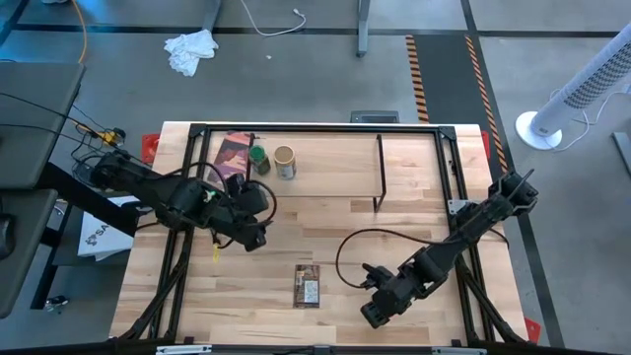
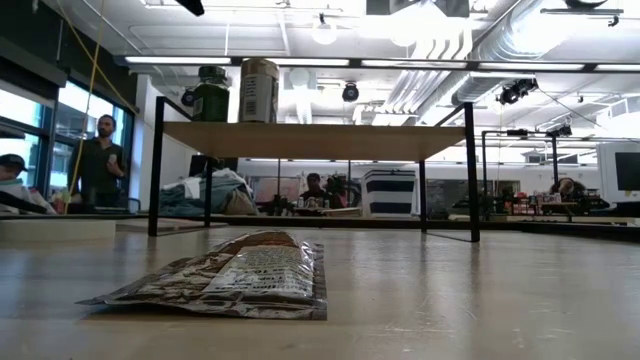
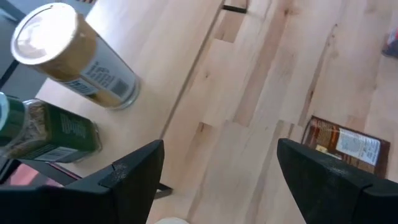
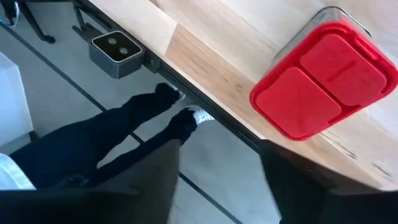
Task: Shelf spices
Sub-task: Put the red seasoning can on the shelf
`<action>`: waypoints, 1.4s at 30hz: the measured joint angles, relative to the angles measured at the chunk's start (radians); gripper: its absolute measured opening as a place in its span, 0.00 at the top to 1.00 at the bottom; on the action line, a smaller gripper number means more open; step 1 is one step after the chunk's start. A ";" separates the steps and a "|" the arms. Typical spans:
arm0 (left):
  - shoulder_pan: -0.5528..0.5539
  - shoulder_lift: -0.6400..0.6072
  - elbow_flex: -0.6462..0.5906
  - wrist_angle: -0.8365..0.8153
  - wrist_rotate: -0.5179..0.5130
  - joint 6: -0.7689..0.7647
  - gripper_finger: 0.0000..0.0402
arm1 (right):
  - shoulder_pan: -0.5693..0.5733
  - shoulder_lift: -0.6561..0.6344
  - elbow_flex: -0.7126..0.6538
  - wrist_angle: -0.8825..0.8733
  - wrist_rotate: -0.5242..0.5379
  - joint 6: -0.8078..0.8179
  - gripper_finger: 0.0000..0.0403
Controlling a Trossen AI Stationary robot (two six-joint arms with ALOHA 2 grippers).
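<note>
Wooden table [image 1: 394,237]: 2 jars, green-lidded [image 1: 259,160] and tan-lidded [image 1: 284,162], up on shelf [image 1: 325,158]. Packet [image 1: 308,285] unshelved. Right tool [image 1: 378,308] over red tin [image 4: 323,81], grip unclear. Left tool [image 1: 254,237] open, empty.

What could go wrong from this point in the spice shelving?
The red tin sits near the table edge under the right gripper; a glancing close could push it off. On the shelf, the green-lidded jar and tan-lidded jar stand close together, so adding another could topple them.
</note>
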 joint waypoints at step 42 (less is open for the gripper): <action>0.058 -0.002 0.000 0.015 -0.019 -0.061 0.23 | -0.001 0.052 0.000 -0.318 0.125 -0.179 1.00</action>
